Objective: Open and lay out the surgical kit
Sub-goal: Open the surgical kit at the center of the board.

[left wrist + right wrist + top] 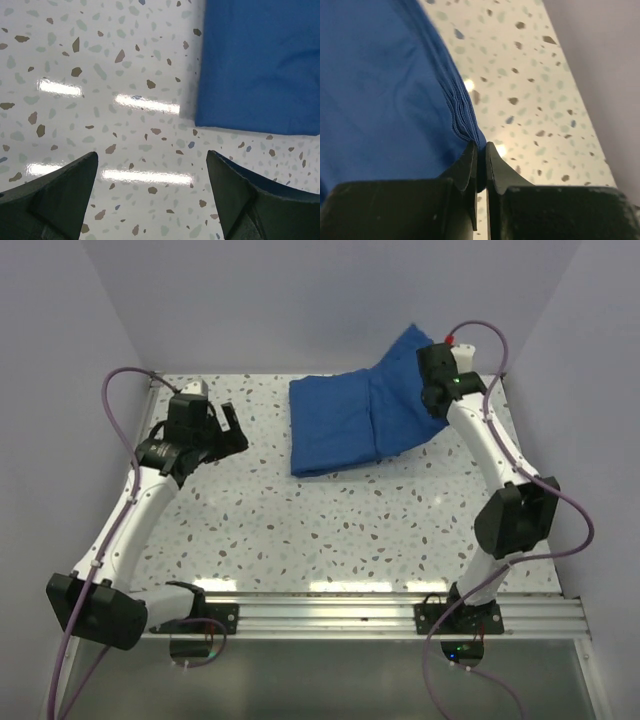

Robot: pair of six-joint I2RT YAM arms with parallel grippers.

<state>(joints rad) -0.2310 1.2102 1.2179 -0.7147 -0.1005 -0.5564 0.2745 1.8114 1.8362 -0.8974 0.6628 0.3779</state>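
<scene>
The folded blue wrap (345,425) lies toward the far side of the table (300,530), right of centre. Its right end is lifted off the surface. The right gripper (481,150) is clamped on that raised edge, with stacked cloth layers pinched between its fingers. The side wall (600,60) is close on its right. The left gripper (152,165) hangs spread wide over bare table, left of the wrap and apart from it.
</scene>
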